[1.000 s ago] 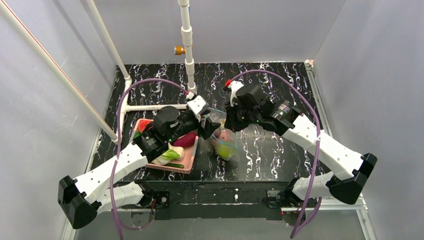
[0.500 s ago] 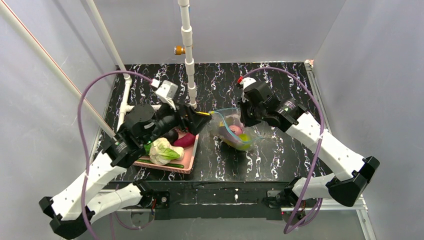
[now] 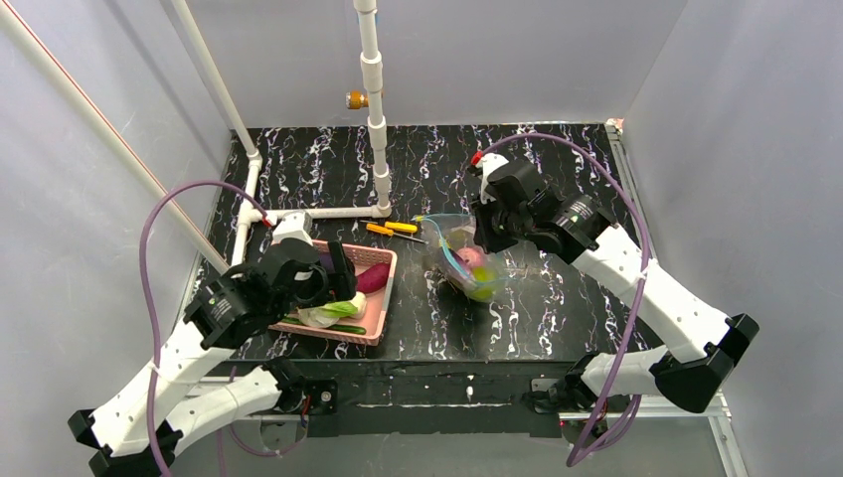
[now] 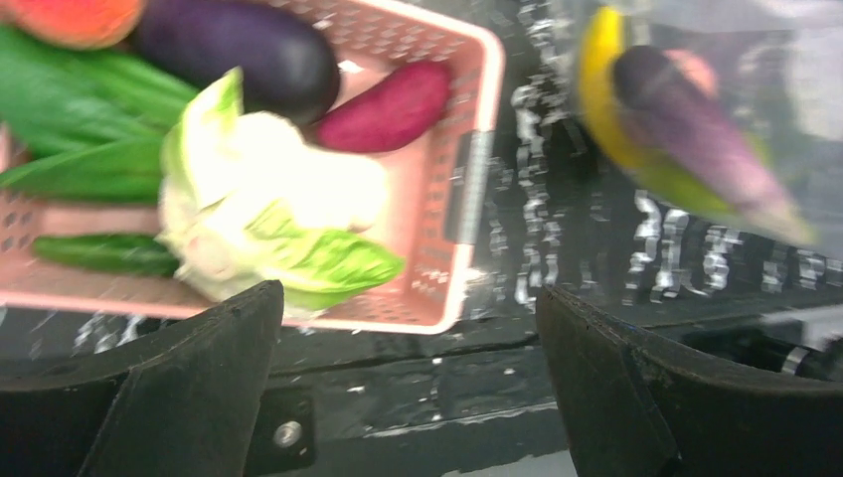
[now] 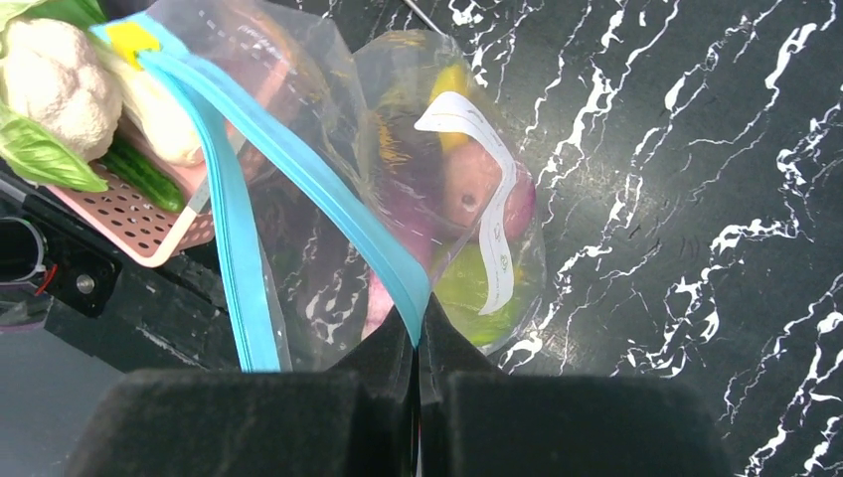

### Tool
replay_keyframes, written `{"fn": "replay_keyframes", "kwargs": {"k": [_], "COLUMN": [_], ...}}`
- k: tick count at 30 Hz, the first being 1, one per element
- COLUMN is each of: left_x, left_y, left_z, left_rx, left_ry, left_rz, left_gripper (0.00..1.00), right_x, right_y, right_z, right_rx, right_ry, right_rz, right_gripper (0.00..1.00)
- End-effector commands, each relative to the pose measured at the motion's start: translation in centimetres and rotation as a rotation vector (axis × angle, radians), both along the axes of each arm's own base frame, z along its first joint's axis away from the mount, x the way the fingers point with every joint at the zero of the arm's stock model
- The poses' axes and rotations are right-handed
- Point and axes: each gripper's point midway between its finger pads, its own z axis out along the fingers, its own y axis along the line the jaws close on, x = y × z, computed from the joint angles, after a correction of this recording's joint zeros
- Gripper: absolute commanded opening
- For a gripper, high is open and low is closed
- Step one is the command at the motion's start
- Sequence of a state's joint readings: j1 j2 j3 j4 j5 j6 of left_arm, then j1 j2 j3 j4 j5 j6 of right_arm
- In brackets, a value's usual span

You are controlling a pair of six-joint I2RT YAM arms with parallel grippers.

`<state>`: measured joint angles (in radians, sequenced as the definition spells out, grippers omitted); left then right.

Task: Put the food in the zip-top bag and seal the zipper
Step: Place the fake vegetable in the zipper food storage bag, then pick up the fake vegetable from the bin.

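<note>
Limp, slippery plastic, I judge: my right gripper pinches the zip-top bag by its zipper; left gripper spread, empty.

I had the top view high behind the arms, facing down over the whole tabletop. Both wrist views sat close, sharing the pink basket and zip-top bag.

The left arm is folded low, forearm angled inward, and the left gripper is spread wide (nothing between its fingers). The right arm reaches forward and inward, wrist tipped down, the right gripper pinched tight on the zipper.
</note>
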<state>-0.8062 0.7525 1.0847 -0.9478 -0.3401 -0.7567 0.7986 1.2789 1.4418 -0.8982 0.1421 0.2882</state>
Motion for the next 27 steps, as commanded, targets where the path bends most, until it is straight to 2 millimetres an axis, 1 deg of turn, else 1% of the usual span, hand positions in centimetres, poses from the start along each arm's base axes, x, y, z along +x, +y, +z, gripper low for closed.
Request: {"fn": "replay_keyframes", "kwargs": {"k": [1,4,6,8,10,13,17,19,20,22,25,27], "left_x": [-1.0,-0.8,-0.5,-0.2,0.0,0.3,0.7,0.8,0.8,0.8,0.8,1.0], "left_y": [4.8,5.6,5.9,5.8,5.5,5.7,6.5,7.0,7.1,7.0,6.4,5.7], "left_z": [-2.9,-3.3,-3.5,-4.1,-5.0,-5.8,-5.5,-5.2,-5.2,-5.6,-7.0,-8.0], "left_rx": [0.227,0.278,0.301,0.322,0.348,0.401,0.454,0.471,0.474,0.472,0.467,0.461], "left_ry": [0.099,0.095,0.09,0.097,0.126,0.162,0.161,0.15,0.147,0.147,0.168,0.187], "left_rz": [0.143,0.166,0.185,0.191,0.188,0.226,0.282,0.303,0.306,0.301,0.275,0.256], "left_gripper": [0.98,0.98,0.98,0.98,0.98,0.98,0.98,0.98,0.98,0.98,0.98,0.98], "right_x": [-0.3,-0.7,-1.2,-1.4,-1.3,-0.6,0.3,0.3,0.3,0.1,-0.3,-0.5], "right_y": [1.1,1.3,1.8,2.2,2.3,2.0,0.8,0.6,0.7,1.0,1.6,2.0], "right_z": [0.5,-0.6,-1.2,-1.5,-1.4,0.5,3.5,3.9,3.7,2.7,0.5,-0.4], "right_rx": [0.068,0.07,0.09,0.099,0.098,0.092,0.076,0.082,0.087,0.091,0.085,0.082], "right_ry": [-0.003,0.029,0.058,0.075,0.075,0.029,-0.071,-0.089,-0.089,-0.064,-0.004,0.025], "right_rz": [0.031,0.035,0.057,0.067,0.065,0.056,0.025,0.025,0.027,0.034,0.047,0.056], "right_gripper": [0.01,0.01,0.01,0.01,0.01,0.01,0.01,0.01,0.01,0.01,0.01,0.01]}}
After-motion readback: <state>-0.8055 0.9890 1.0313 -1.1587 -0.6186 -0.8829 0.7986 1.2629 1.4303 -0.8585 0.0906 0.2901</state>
